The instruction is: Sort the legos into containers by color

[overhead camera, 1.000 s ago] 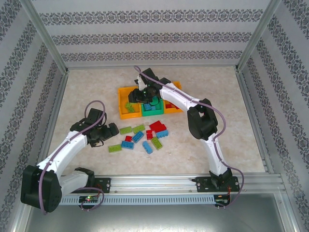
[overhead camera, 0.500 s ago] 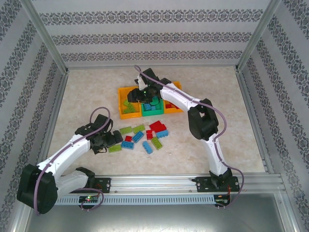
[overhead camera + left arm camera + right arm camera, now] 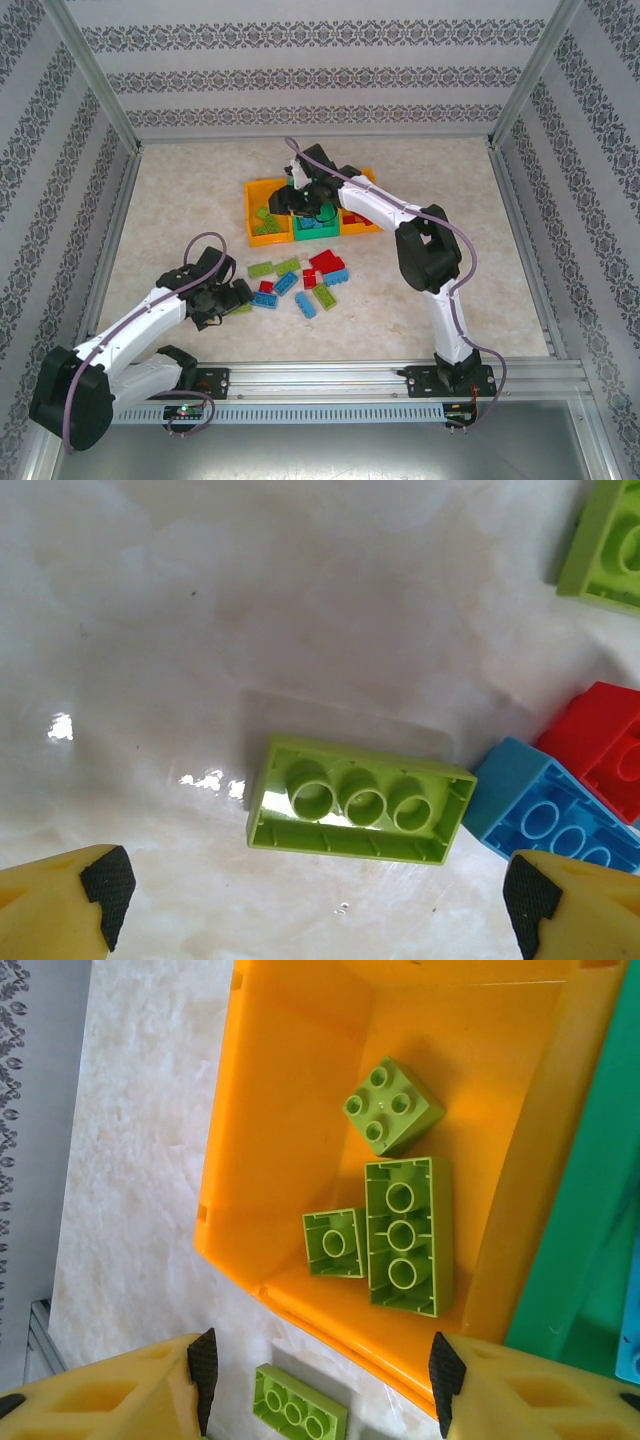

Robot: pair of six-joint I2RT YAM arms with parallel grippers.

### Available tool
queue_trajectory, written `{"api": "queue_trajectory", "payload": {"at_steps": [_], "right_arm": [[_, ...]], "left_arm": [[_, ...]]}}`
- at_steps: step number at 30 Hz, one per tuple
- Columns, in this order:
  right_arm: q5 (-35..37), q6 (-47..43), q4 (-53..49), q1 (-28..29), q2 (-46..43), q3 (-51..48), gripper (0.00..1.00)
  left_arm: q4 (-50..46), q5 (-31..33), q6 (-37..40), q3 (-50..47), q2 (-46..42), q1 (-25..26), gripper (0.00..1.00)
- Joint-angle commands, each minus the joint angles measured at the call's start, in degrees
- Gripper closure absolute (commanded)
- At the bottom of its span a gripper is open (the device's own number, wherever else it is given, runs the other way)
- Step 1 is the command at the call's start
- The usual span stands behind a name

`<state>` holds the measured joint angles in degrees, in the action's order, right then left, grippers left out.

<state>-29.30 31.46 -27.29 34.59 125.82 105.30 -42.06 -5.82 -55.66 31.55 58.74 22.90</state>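
Table [image 3: 180, 200]: marble-look top, three bins in a row at centre-back.
Left bin [image 3: 268, 238], orange: three lime bricks inside. In the right wrist view these are a square one studs-up [image 3: 392, 1105], a long one upside-down [image 3: 408, 1235] and a short one upside-down [image 3: 335, 1243] touching the long one's side.
Green bin [image 3: 315, 233], middle: blue bricks in it.
Right bin [image 3: 360, 228], orange: red in it, partly hidden by the right arm.
Right gripper [image 3: 300, 205] [image 3: 320, 1368]: above the near edge of the left bin, fingers apart, nothing between them.
Left gripper [image 3: 235, 297] [image 3: 318, 905]: low over the table at the left end of the loose pile, fingers wide apart, not gripping.
Loose legos [image 3: 305, 278]: red, blue and lime mix on the table in front of the bins.
Lime brick [image 3: 360, 800]: upside-down on the table, just ahead of the left fingertips and centred between them, untouched. Blue brick [image 3: 550, 825] touches its right end, red brick [image 3: 600, 750] just behind the blue one.
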Motion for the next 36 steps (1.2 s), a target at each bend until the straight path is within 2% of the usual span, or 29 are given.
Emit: {"api": "queue_trajectory", "payload": {"at_steps": [1,8,14,20,24,28,36], "right_arm": [[-0.5,0.5,0.8,-0.5,-2.2,-1.3,0.38],[-0.7,1.4,3.4,-0.8,-3.2,-4.3,0.38],[-1.5,1.9,5.6,-1.0,-3.9,-6.1,0.38],[-2.5,2.0,6.6,-1.3,-3.8,-6.6,0.38],[-3.5,2.7,8.1,-1.5,-4.1,-7.8,0.37],[-3.9,3.4,9.8,-1.7,-4.4,-9.9,0.37],[-4.4,4.2,11.6,-2.2,-5.3,-12.6,0.37]], "left_arm": [[-1.6,-1.4,-5.8,-1.2,-0.7,0.7,0.01],[-1.3,-4.6,-16.6,-1.2,-3.3,1.1,0.0],[-2.1,-4.3,-30.5,-1.1,-4.8,1.1,0.0],[1.7,-3.3,-41.1,-1.3,-2.0,1.2,0.0],[4.8,-3.3,-44.6,-1.1,2.1,1.1,0.0],[6.8,-2.9,-46.2,-0.8,5.3,1.1,0.08],[9.3,-1.9,-47.5,-1.4,9.4,1.1,0.14]]}}
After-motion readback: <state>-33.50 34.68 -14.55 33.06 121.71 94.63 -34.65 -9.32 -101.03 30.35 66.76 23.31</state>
